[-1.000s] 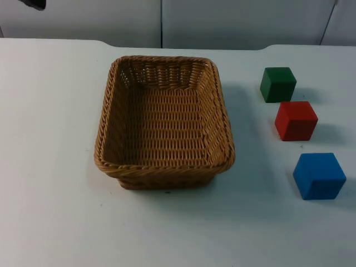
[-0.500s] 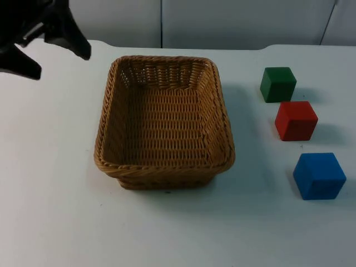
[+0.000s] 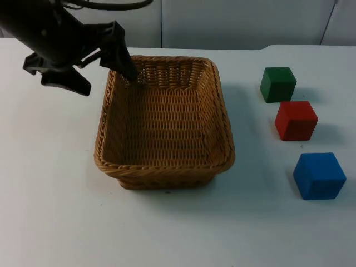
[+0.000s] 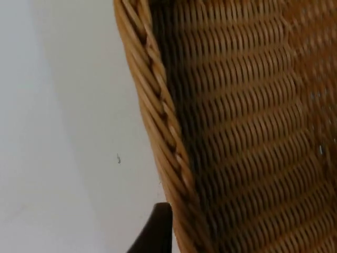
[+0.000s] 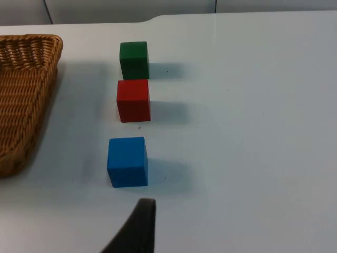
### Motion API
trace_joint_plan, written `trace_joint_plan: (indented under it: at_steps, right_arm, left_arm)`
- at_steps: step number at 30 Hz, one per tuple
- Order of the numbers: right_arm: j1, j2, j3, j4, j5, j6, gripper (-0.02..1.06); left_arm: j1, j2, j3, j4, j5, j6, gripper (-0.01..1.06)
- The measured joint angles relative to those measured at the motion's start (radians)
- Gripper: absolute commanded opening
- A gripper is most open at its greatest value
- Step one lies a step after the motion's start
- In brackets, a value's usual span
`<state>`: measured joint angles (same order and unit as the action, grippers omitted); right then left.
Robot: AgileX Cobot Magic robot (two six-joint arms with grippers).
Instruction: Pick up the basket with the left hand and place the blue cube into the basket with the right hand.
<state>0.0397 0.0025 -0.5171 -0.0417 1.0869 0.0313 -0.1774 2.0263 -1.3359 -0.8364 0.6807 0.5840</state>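
While the left gripper [image 3: 105, 71] hangs over the basket's [image 3: 164, 125] far left corner, its fingers spread wide astride the rim, one outside and one inside, it grips nothing. To the right of the basket, the blue cube [image 3: 319, 175] sits nearest, with the red cube [image 3: 295, 120] and green cube [image 3: 277, 84] lined up behind it. From the right gripper's wrist view its finger state cannot be told.
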Motion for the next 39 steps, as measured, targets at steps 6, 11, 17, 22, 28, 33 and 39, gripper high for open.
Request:
trace_joint_plan:
  at_steps: [6,11,17,22,28,33,39]
  right_arm:
    - [0.000,0.000,0.000,0.000,0.000,0.000,1.04]
    - [0.000,0.000,0.000,0.000,0.000,0.000,1.04]
    - [0.000,0.000,0.000,0.000,0.000,0.000,1.04]
    - [0.000,0.000,0.000,-0.006,0.000,0.002,1.04]
    - [0.000,0.000,0.000,-0.019,0.000,0.024,1.04]
    - [0.000,0.000,0.000,-0.035,0.000,0.040,1.04]
    - [0.000,0.000,0.000,-0.036,0.000,0.040,1.04]
  left_arm:
    - [-0.011,0.092,-0.068,0.014,0.000,-0.025,0.86]
    - [-0.011,0.138,-0.087,0.016,-0.004,-0.034,0.86]
    - [-0.011,0.174,-0.087,0.010,-0.008,-0.038,0.86]
    - [-0.011,0.188,-0.087,0.001,-0.019,-0.038,0.86]
    - [-0.032,0.193,-0.087,-0.008,-0.033,-0.034,0.86]
    - [-0.040,0.208,-0.087,-0.032,-0.035,-0.012,0.86]
    - [-0.040,0.210,-0.087,-0.037,-0.050,-0.012,0.84]
